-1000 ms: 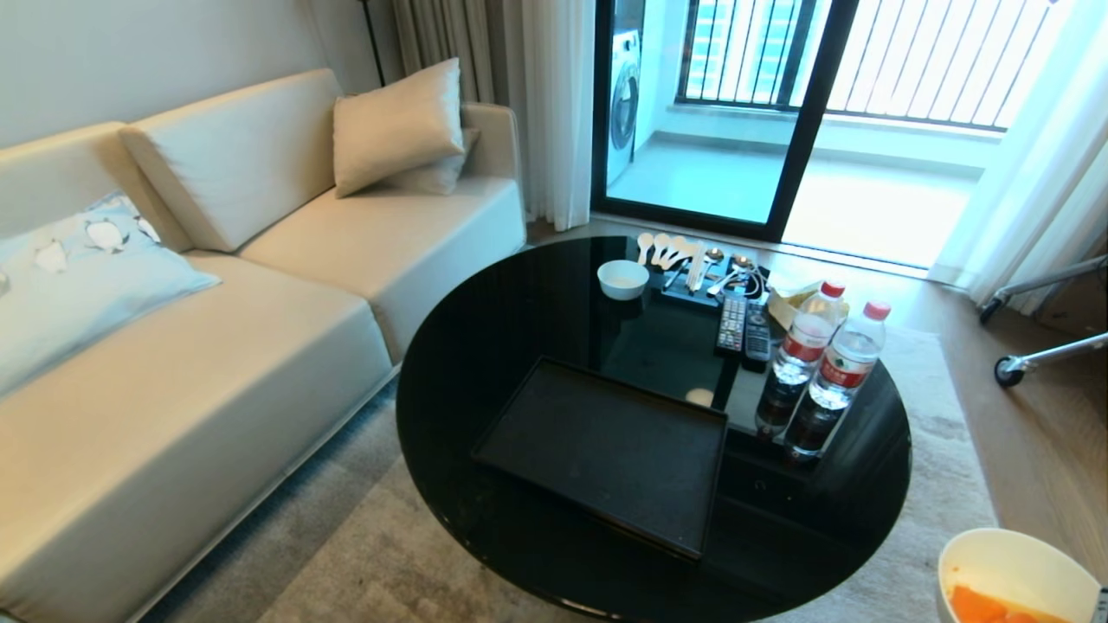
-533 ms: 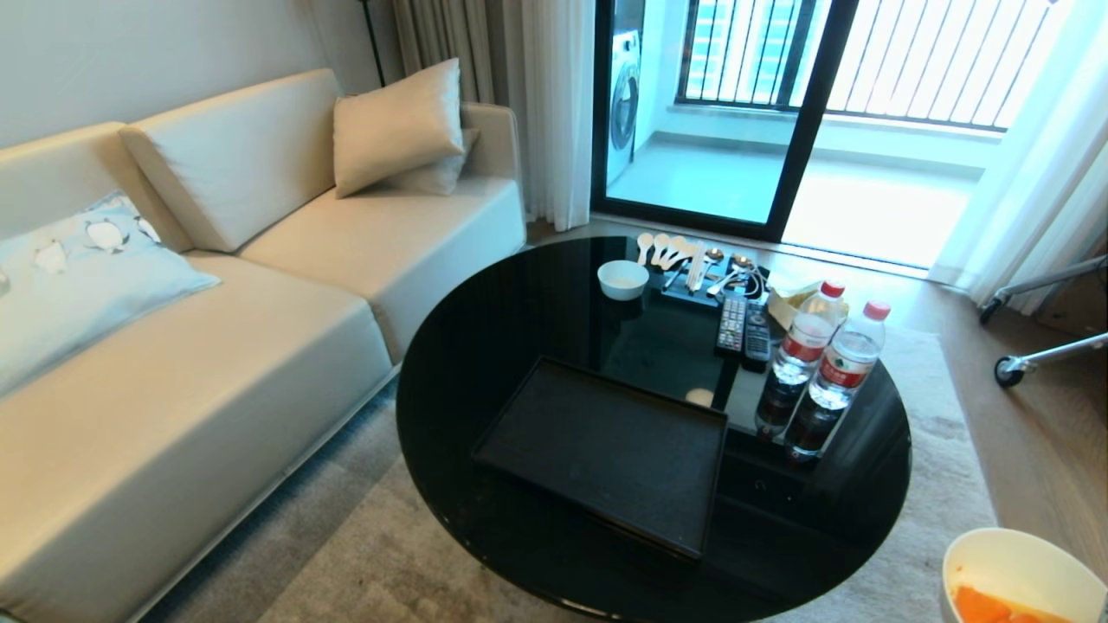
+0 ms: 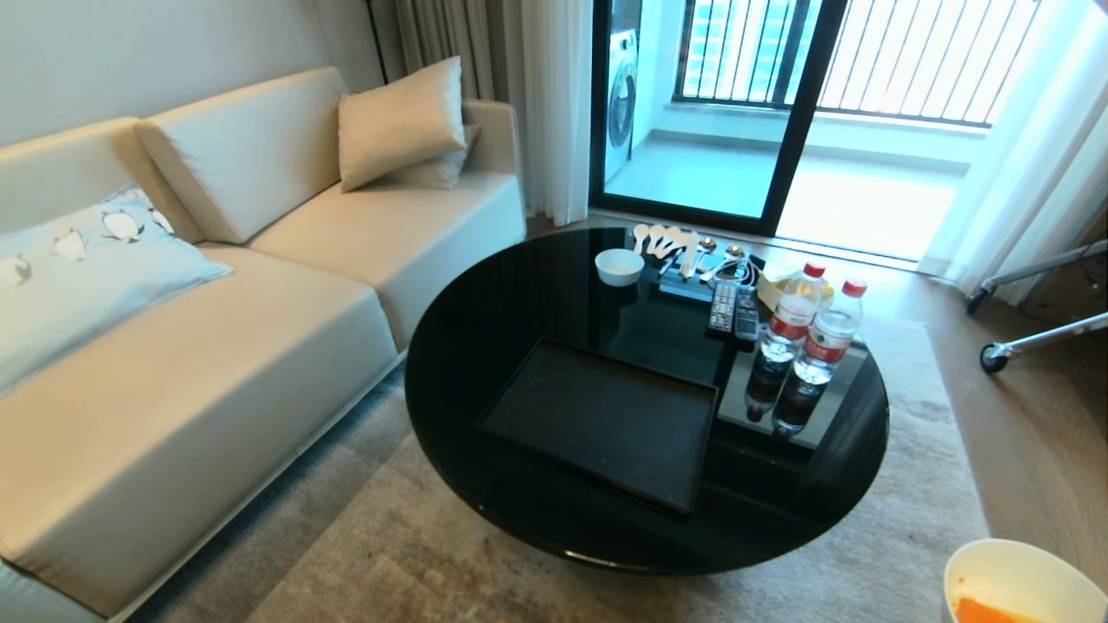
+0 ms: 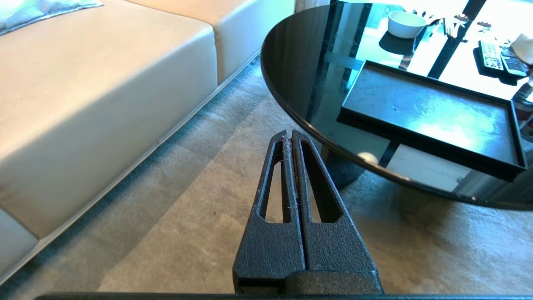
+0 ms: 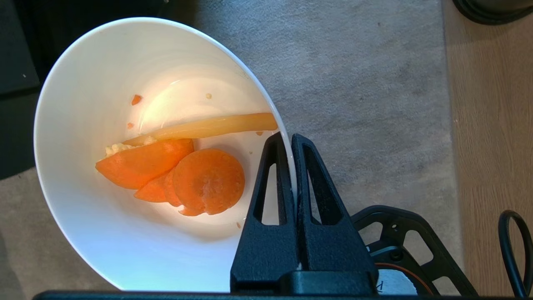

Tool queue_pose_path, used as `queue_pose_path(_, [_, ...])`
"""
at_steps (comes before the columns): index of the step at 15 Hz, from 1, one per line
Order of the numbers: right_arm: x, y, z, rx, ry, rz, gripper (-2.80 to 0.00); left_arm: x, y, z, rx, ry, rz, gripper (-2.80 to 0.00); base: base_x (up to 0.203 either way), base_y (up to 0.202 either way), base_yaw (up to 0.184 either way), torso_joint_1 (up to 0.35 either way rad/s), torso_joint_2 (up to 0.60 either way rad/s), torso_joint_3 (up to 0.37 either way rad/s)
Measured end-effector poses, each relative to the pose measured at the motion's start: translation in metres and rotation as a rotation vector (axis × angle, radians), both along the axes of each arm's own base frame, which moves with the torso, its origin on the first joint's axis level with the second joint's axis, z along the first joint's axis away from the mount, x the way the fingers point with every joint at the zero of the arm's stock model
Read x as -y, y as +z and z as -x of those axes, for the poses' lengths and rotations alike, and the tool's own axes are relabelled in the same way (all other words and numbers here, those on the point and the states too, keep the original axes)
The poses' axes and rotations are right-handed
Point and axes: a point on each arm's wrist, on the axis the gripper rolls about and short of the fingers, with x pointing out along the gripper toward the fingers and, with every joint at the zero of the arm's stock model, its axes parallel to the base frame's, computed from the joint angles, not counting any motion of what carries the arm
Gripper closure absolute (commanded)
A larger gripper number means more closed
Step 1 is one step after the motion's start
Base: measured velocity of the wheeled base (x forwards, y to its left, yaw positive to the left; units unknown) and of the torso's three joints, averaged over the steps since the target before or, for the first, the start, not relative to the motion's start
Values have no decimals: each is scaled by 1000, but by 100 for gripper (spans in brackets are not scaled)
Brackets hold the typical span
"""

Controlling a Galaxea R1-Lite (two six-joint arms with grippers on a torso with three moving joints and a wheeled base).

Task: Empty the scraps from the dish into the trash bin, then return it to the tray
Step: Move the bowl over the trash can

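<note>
The dish [image 3: 1013,575] is a white bowl at the bottom right corner of the head view, held over the carpet off the table's right side. My right gripper [image 5: 290,139] is shut on the rim of the dish [image 5: 104,216], one finger inside and one outside. The scraps [image 5: 200,179] lie inside it: orange carrot slices and a pale yellowish strip. The black tray [image 3: 597,420] sits bare on the round table's near side. My left gripper [image 4: 289,134] hangs shut and holds nothing, over the carpet beside the table's edge, short of the tray [image 4: 424,112]. The trash bin is out of view.
On the round black glass table [image 3: 485,285] stand a second white bowl [image 3: 619,266], a cutlery stand [image 3: 692,260], two remotes [image 3: 734,310] and two water bottles [image 3: 814,346]. A beige sofa [image 3: 216,346] runs along the left. A wheeled stand [image 3: 995,355] is at the right.
The whole head view has shifted, so the camera moved: table and sofa now sit a little higher and farther. The dish stays in the bottom right corner, slightly lower.
</note>
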Motion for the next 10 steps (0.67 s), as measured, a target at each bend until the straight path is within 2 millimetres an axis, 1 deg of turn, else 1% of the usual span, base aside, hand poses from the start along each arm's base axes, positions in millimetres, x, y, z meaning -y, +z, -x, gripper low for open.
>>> queue_pose_path(5, [-2,-2,0,-7,24,-5,0,0,0,0,0,-1,0,0,-177,0,-2,2,5,3])
queue_pose_path(6, [-2,-2,0,-9,26,-5,0,0,0,0,0,0,0,0,-57,0,-1,-1,4,10])
queue_pose_path(10, [-2,-3,1,-19,40,-21,0,0,0,0,0,0,0,0,0,0,0,0,0,0])
